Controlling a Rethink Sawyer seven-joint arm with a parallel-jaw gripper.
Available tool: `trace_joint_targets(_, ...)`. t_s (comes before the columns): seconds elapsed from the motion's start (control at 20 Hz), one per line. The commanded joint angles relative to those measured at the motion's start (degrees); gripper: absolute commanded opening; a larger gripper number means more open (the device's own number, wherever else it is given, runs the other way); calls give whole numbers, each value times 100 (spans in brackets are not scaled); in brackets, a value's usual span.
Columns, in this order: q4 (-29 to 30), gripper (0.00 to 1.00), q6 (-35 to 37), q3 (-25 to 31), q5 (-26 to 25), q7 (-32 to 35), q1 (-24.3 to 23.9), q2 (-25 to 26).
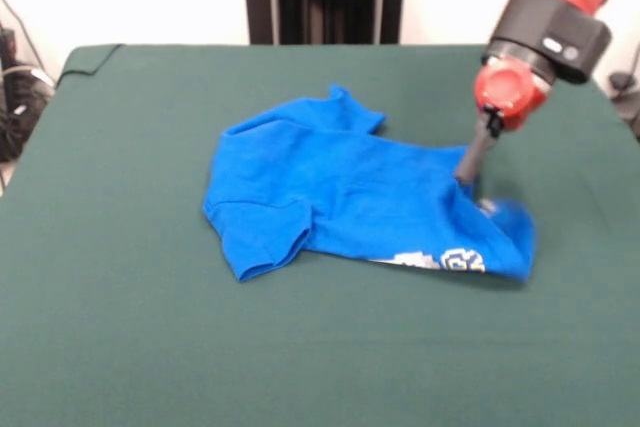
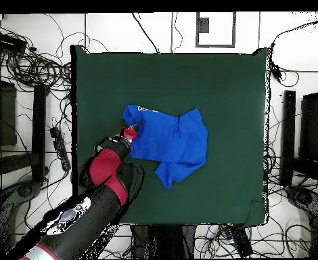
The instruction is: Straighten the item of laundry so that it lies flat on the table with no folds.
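The blue T-shirt (image 1: 340,192) is being shown lying crumpled near the middle of the green table (image 1: 150,347), its hem edge folded over so that part of the white emblem (image 1: 445,261) is being exposed. The gripper (image 1: 468,179) is being held above that folded end of the shirt; whether its fingers are apart or together cannot be told

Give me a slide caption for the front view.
Sawyer gripper moves above a rumpled blue T-shirt lying folded on the green table.
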Motion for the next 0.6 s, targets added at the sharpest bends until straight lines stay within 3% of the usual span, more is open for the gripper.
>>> trace_joint_targets(0.05,209,100,1134,1240,-921,-1254,-213,-323)
trace_joint_targets(0.6,-94,100,1146,1467,-1592,-1033,-395,-167)
